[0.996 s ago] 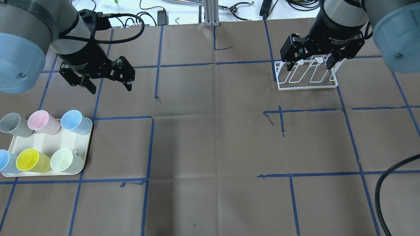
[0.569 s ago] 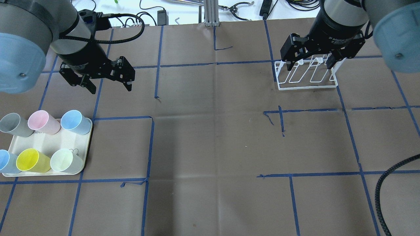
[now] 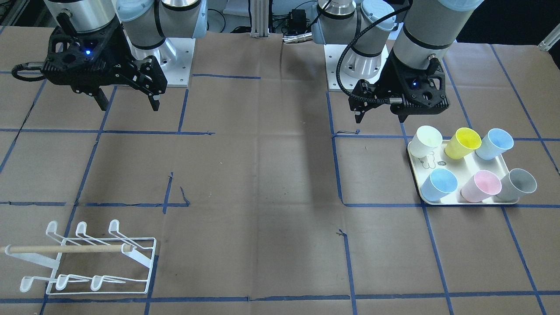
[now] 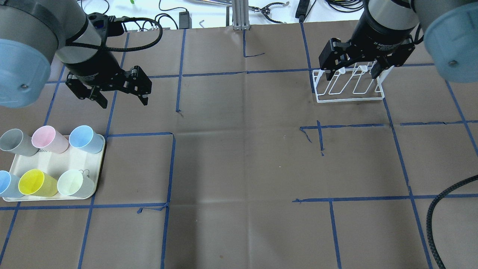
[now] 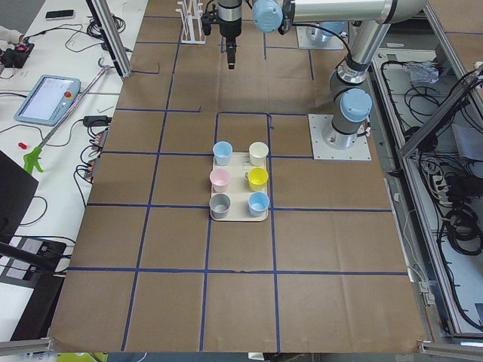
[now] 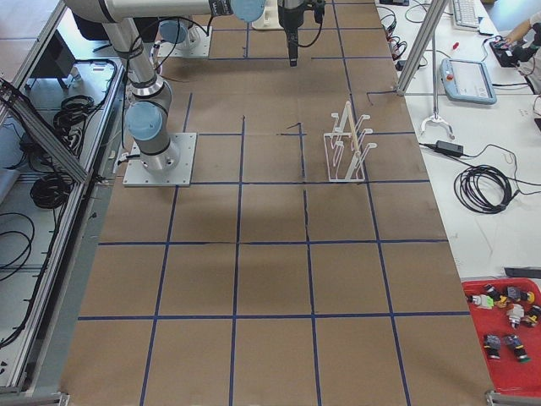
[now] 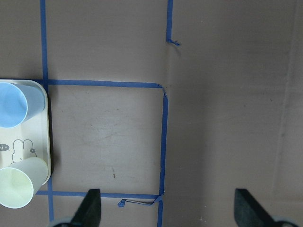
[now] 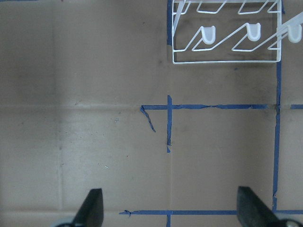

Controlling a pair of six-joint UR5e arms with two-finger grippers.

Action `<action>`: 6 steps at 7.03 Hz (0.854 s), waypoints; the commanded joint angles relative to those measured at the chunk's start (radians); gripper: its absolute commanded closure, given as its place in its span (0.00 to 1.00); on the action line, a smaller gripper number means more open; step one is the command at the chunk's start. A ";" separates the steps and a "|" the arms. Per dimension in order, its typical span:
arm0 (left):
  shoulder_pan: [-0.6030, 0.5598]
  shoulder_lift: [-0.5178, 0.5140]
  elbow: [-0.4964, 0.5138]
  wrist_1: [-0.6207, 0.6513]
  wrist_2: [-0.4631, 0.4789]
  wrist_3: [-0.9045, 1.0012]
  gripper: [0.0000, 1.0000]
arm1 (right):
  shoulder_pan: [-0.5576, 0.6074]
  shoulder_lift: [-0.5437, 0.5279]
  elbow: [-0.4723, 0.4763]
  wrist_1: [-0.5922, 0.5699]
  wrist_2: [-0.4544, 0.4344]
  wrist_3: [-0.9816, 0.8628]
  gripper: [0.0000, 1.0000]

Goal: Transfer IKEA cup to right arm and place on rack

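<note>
— Where are the cups (image 4: 85, 139)?
— Six stand on the cream tray (image 4: 56, 162), at seven o'clock from the left gripper (image 4: 123, 101) in the overhead view. Its jaws are spread and empty.
— And the right gripper (image 4: 354, 77)?
— Spread and empty too, above the table beside the white wire rack (image 4: 349, 100).

Open table (image 4: 239, 157) lies between tray (image 4: 50, 161) and rack (image 3: 65, 249); cups (image 4: 86, 139) stand closely packed.

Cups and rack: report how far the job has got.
Done: nothing yet. All six cups stand on the tray, and the rack is bare. In hand: nothing; the left gripper hovers open beyond the tray, the right gripper open and empty. Still to do: pick a cup, hand it over, place it on the rack.
</note>
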 commanded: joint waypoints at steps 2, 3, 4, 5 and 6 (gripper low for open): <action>0.289 0.016 -0.014 -0.003 -0.003 0.198 0.00 | 0.000 0.001 0.000 0.000 0.001 0.000 0.00; 0.345 0.020 -0.020 -0.008 -0.002 0.272 0.00 | 0.000 0.001 0.000 0.000 0.001 0.000 0.00; 0.361 0.016 -0.021 -0.006 -0.002 0.279 0.00 | 0.000 0.001 0.000 0.000 0.003 0.000 0.00; 0.359 -0.015 -0.020 0.003 -0.002 0.278 0.00 | 0.000 0.001 0.000 -0.002 0.003 0.000 0.00; 0.355 -0.059 -0.021 0.033 -0.005 0.285 0.00 | 0.000 0.001 0.002 -0.002 0.003 0.000 0.00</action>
